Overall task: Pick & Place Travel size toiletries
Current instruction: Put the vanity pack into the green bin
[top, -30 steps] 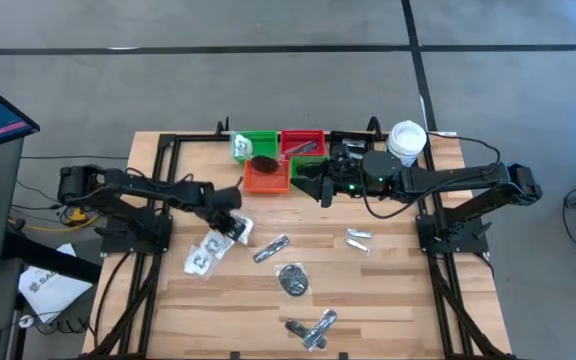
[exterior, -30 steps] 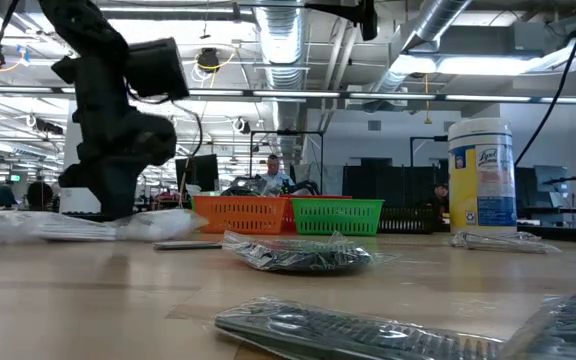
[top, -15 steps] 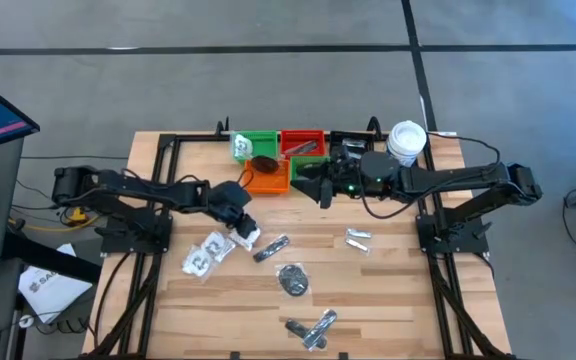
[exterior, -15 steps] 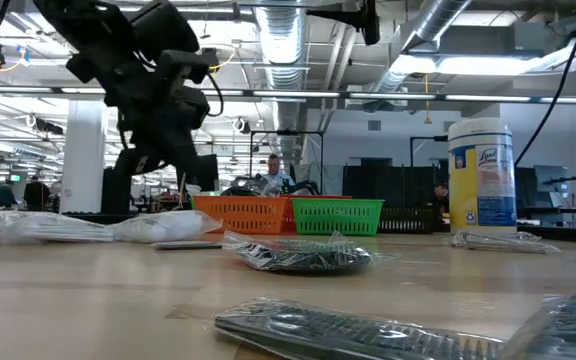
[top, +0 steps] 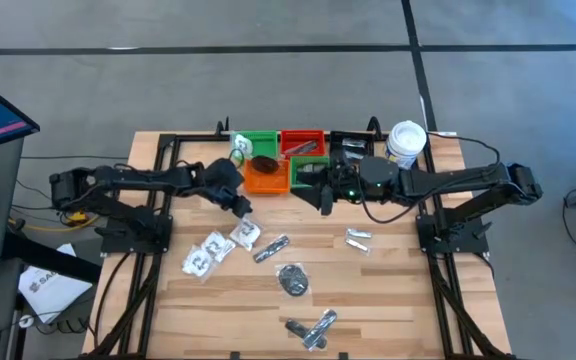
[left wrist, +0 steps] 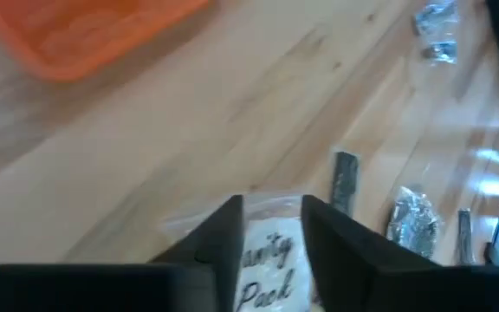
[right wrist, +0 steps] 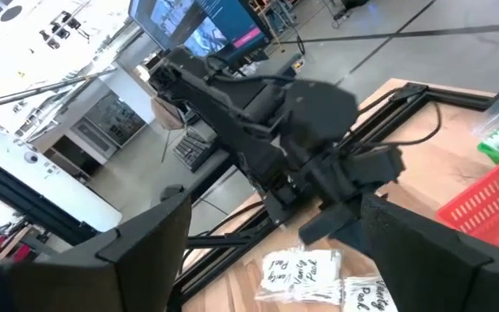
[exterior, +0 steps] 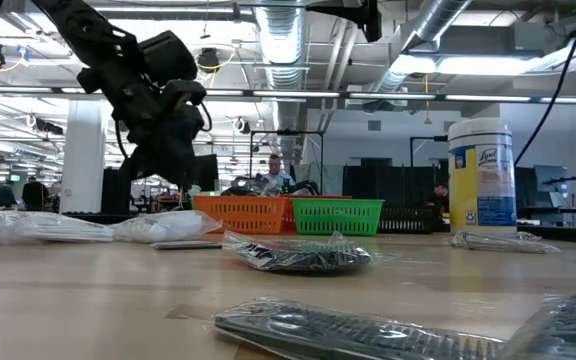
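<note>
Toiletries on the table: three clear plastic packets with white contents (top: 245, 234) lie in a loose row on the wooden table (top: 398, 290), near the orange mesh tray (top: 266, 180) on the side away from the green tray (top: 261, 140).
Silvery pieces: a slim silvery sachet (top: 271, 248) lies just beside the packet nearest the orange tray; two small silvery sachets lie apart, on the canister's side; a pair of silvery sachets (top: 313, 328) sits farthest from the orange tray, near the table's front edge.
Dark piece: a black round piece in plastic (top: 293, 279) rests between the slim sachet and the front pair.
Already in trays: a dark grey oval (top: 265, 163) lies in the orange tray, a clear packet (top: 240, 148) at the green tray's outer end, and a silvery item (top: 306, 148) in the red tray (top: 302, 135).
Left gripper (top: 240, 203): raised above the table just beside the orange tray, between it and the nearest clear packet. Its fingers stand a little apart and carry nothing; the packet shows on the table through the gap in the wrist view.
Right gripper (top: 314, 187): hovers just beside the orange tray on the canister's side, fingers spread wide, empty.
Canister: a tall white wipes canister with a yellow-blue label (top: 405, 142) stands well apart from the orange tray, beyond the red tray.
</note>
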